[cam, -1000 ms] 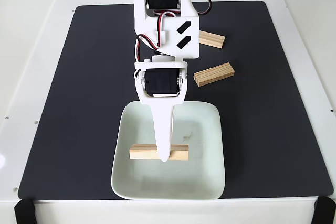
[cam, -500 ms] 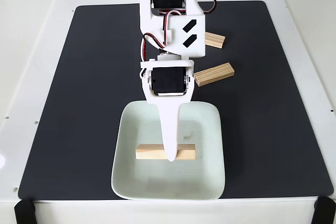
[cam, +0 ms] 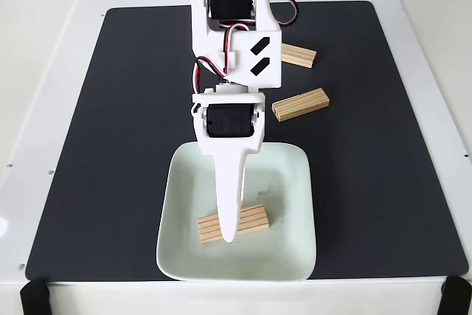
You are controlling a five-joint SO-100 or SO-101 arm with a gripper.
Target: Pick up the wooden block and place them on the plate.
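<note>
On the large pale mint-green square plate [cam: 289, 256] at the bottom centre of the fixed view, one small light pine wooden block [cam: 254, 220] lies flat, slightly tilted, with its grooved face up, in the lower middle of the dish. The white arm's gripper [cam: 229, 235] reaches down from above and crosses the middle of that block; from this angle only one long white finger is plain, so I cannot tell whether the pincer is spread or pressed together, but it is not pinching the block. The block is already let go.

To the right of the arm, on the mat above the plate, two more pine blocks wait: a grooved one [cam: 300, 103] lying at a slant just beyond the plate's upper right corner, and another [cam: 298, 55] farther up, partly hidden behind the arm's white housing. By my reading one block is delivered, and at least these two are still to be fetched.

The plate and blocks rest on a matte black rectangular mat [cam: 118, 145] spread over a white tabletop [cam: 33, 71]. Black clamps sit at the table's corners. Little of the room shows beyond the table's far edge.
</note>
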